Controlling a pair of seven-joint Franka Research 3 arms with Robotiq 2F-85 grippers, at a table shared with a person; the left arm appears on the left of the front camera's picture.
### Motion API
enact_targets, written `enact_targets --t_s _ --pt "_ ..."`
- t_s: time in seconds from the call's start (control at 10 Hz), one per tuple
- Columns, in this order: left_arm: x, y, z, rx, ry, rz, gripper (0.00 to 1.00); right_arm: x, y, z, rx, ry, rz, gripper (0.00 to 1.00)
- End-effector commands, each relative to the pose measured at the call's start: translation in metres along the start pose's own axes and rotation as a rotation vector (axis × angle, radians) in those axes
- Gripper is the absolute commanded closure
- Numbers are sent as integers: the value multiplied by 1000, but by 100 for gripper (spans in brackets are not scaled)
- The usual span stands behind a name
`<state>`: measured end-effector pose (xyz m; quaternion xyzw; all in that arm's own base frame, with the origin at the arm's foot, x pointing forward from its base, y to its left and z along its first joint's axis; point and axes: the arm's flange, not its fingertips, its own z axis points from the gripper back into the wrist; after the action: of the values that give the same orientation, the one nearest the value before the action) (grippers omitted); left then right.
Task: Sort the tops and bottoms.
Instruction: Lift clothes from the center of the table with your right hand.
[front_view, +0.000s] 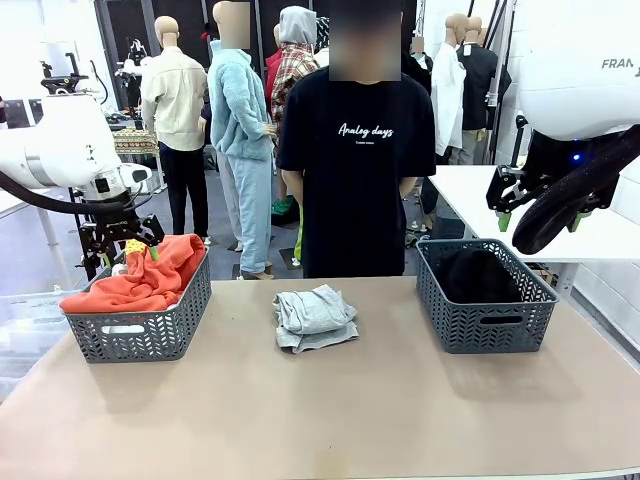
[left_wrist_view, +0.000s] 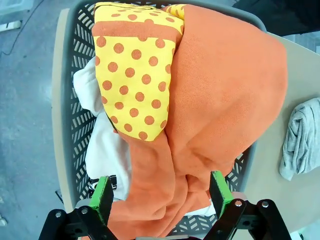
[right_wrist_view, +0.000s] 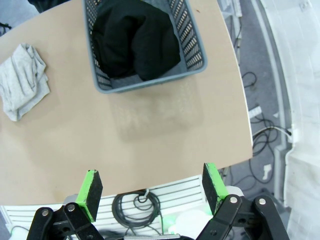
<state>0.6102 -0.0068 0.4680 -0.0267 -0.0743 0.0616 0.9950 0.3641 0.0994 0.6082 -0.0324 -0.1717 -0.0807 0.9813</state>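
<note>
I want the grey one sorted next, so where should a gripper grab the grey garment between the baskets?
Probably pinch the raised folds at the middle of the grey garment, coming straight down from above. It lies as a low crumpled heap on the table, edges flat against it, so a side approach would catch little.

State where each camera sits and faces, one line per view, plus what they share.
Front view: between the arms, facing the person across the table; left gripper, right gripper show.
Left wrist view: above the left basket, looking down on the orange garment; open fingers below.
Right wrist view: high over the table on the near side of the right basket of black clothing; open fingers below.
Shared: the grey garment, all three.
</note>
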Motion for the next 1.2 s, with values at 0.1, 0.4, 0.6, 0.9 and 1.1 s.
enact_targets --t_s 0.1,0.4,0.6,0.9,1.1 --pt "1 0 1 -1 -11 3 0 2 0 1 -18 2 5 0" --pt "1 0 1 -1 -11 3 0 2 0 1 -18 2 5 0" --pt "1 0 1 -1 -11 3 0 2 0 1 -18 2 5 0" --pt "-5 5 10 32 -26 -33 0 2 0 1 -18 2 5 0" --pt "-16 15 28 31 -39 -114 0 2 0 1 -18 2 5 0"
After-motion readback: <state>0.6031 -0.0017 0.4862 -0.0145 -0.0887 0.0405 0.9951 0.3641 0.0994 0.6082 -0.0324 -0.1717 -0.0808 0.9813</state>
